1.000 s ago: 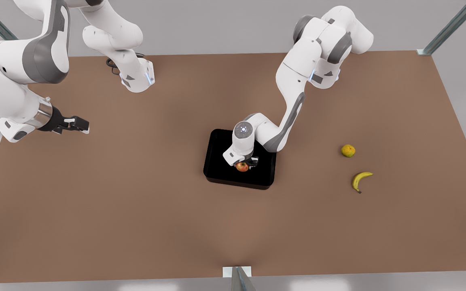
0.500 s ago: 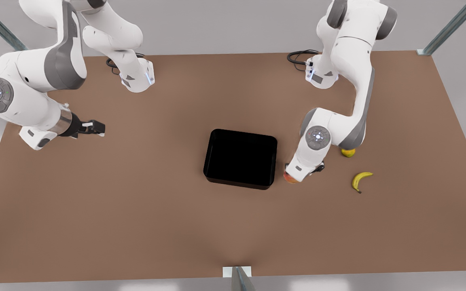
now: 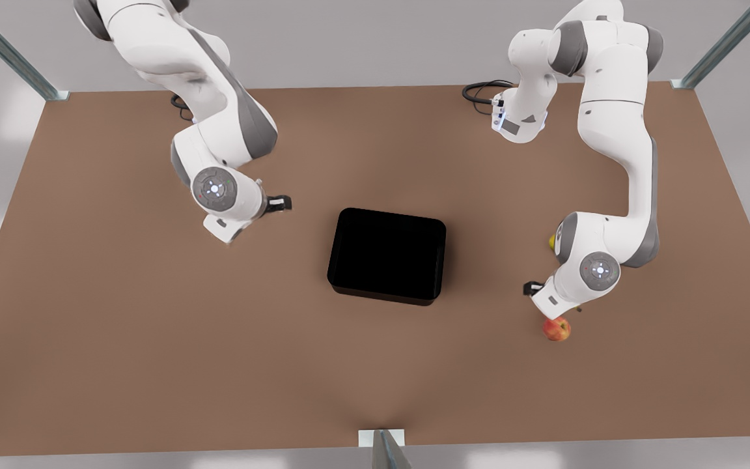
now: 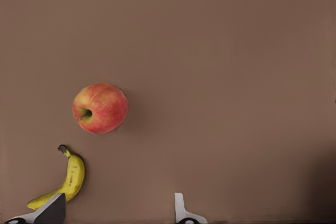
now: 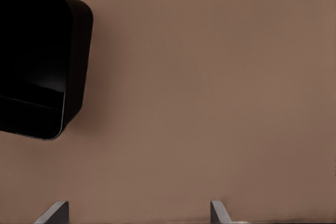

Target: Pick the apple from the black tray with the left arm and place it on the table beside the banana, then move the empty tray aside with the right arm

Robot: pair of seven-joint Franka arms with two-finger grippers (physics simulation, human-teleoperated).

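A: Brown table (image 3: 153, 339); apple (image 3: 556, 329) lies beside the banana (image 4: 65, 182), left gripper (image 4: 118, 211) spread, empty.
B: I'd say tray's (image 3: 387, 255) next; my right gripper (image 5: 139, 211), spread and empty, is nearer it.

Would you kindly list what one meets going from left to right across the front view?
Right claw → black tray → left claw → apple
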